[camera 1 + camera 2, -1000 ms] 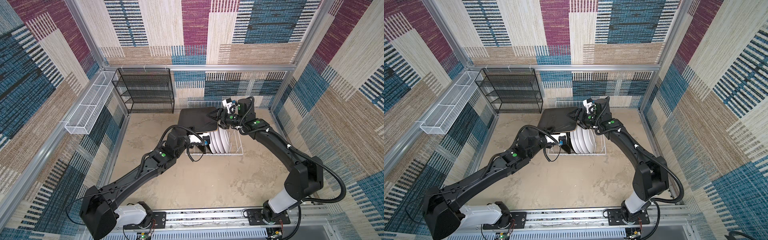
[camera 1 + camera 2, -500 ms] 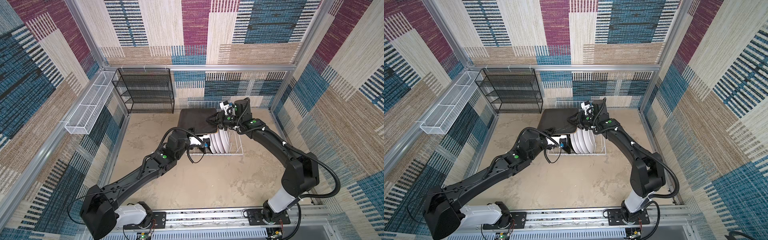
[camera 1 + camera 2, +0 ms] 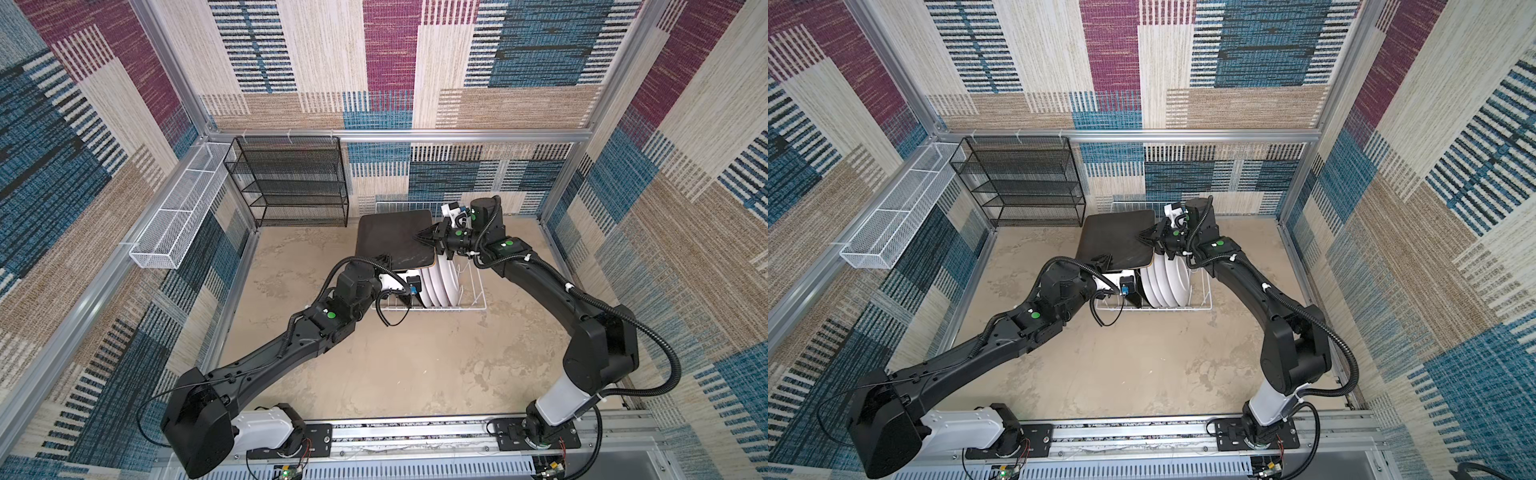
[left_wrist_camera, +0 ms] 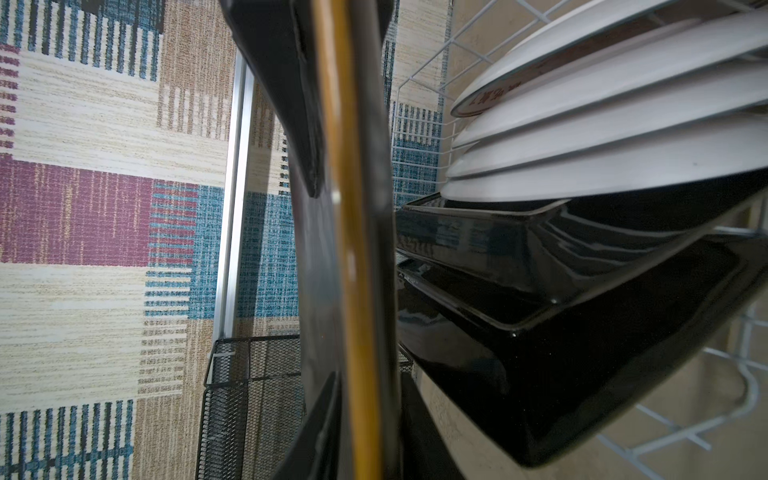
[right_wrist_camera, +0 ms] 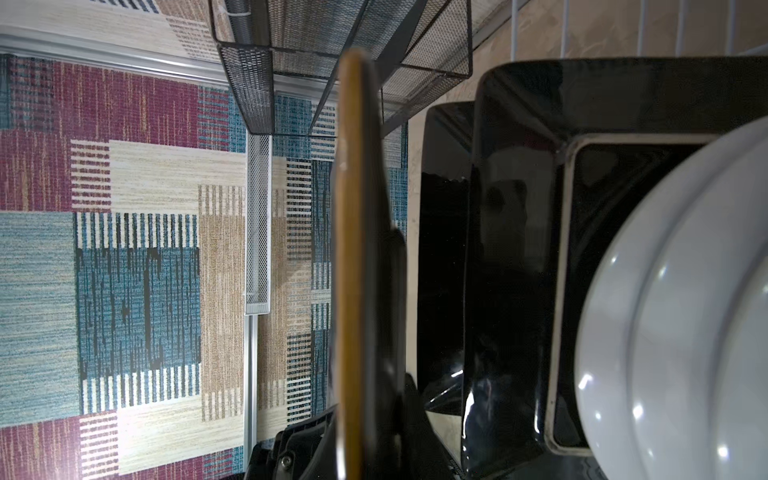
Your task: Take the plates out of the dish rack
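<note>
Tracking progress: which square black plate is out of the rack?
The black-backed square plate in the right gripper, tilted above the white wire rack; the others stand slotted.

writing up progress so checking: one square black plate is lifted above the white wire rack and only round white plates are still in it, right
Not quite. The white wire rack still holds two square black plates next to the round white plates, as the left wrist view shows. The rest stands: one square black plate is lifted above the rack.
</note>
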`<state>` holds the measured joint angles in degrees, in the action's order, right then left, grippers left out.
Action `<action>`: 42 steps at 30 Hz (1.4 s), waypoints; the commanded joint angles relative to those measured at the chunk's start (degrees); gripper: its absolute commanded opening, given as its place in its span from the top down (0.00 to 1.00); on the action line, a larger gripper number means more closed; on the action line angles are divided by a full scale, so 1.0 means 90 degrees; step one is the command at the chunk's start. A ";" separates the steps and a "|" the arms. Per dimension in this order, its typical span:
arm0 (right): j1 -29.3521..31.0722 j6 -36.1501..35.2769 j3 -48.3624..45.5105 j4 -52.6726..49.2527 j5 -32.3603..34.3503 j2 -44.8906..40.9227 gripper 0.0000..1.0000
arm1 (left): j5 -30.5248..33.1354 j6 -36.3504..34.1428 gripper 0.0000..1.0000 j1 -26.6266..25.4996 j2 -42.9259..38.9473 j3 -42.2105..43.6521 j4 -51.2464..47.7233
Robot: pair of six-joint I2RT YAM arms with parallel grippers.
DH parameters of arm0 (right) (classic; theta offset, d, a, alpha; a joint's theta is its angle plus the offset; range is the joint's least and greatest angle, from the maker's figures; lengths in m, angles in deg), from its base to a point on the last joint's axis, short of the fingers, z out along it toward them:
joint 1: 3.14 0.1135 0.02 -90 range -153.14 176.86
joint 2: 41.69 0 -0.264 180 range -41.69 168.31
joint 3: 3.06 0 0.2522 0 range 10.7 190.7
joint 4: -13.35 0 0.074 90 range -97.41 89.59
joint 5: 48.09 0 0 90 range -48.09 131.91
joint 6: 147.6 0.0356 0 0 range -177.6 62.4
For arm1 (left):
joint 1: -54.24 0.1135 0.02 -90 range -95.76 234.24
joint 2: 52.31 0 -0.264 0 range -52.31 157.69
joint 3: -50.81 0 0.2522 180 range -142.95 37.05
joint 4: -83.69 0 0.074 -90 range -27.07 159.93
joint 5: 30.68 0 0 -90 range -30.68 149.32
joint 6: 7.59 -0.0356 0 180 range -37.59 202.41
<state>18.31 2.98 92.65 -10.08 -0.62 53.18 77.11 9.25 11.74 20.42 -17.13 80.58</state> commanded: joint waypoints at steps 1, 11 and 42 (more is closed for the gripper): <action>0.0028 -0.0077 0.0040 0.0696 -0.0303 0.0012 1.00 | -0.0011 0.0189 0.63 0.0010 -0.0117 0.0011 0.1055; -0.0048 0.0259 0.0536 0.1187 -0.0064 0.0094 1.00 | -0.0337 0.1147 0.01 0.0011 -0.0606 -0.0002 -0.0267; -0.0675 -0.0466 0.0508 0.1256 0.0313 -0.0189 1.00 | -0.3371 1.0294 0.02 0.2434 -0.0182 -0.3910 -0.4386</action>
<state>12.21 -1.18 97.42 -7.13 4.61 52.77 54.29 89.37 31.69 17.25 -51.09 43.69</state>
